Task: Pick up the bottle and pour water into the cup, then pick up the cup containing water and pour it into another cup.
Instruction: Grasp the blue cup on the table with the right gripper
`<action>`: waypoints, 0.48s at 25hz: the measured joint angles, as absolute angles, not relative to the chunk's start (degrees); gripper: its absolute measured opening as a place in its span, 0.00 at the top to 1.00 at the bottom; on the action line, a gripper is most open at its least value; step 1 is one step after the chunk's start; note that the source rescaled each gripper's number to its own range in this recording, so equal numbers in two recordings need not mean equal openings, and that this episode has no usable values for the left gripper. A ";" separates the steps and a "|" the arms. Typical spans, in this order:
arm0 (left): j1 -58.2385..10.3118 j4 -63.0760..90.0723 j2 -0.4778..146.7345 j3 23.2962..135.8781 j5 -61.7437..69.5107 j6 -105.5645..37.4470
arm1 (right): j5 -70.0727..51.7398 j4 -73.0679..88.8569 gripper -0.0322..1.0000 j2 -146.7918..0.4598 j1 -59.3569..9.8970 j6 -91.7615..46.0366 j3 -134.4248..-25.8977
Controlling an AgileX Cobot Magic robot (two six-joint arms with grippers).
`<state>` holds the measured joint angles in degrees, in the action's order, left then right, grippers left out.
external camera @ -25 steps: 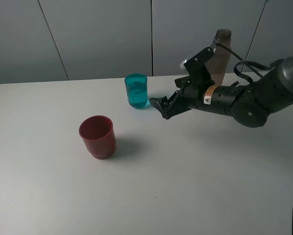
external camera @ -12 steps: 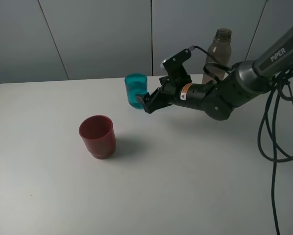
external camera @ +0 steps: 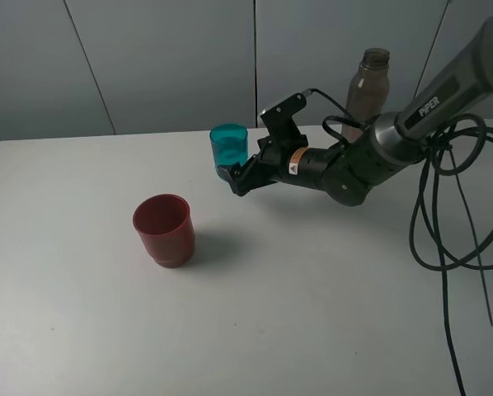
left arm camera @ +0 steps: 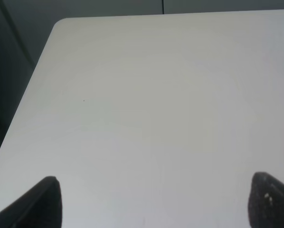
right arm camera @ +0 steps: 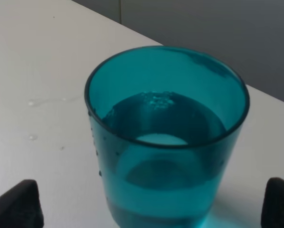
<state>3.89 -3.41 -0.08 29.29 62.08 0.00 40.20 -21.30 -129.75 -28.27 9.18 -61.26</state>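
The right arm (external camera: 358,165) is stretched low from the right side toward the far middle, with the right gripper (external camera: 232,176) carried at its leftward end, jaws spread wide. The left gripper (left arm camera: 151,204) is seen only from its own wrist, its fingertips (left arm camera: 46,203) likewise set wide apart.

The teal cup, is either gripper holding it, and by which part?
Nothing is held. The right gripper is open with a finger on each side of the teal cup, both clear of its wall; the left gripper is open over the table.
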 joint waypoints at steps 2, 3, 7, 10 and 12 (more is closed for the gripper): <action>3.89 -3.66 -0.08 29.29 62.08 0.00 | 40.17 -21.30 0.01 -130.71 -28.62 9.18 -62.14; 3.89 -3.66 -0.08 29.29 62.08 0.00 | 40.17 -21.30 0.01 -131.14 -28.62 9.18 -62.48; 3.89 -3.77 -0.08 29.29 62.08 0.00 | 40.31 -20.77 0.01 -132.79 -28.62 9.18 -64.46; 3.89 -3.77 -0.08 29.29 62.08 0.00 | 40.39 -20.37 0.01 -134.11 -28.62 9.18 -65.92; 3.89 -3.77 -0.08 29.29 62.08 0.00 | 40.39 -20.37 0.01 -134.73 -28.62 9.18 -66.72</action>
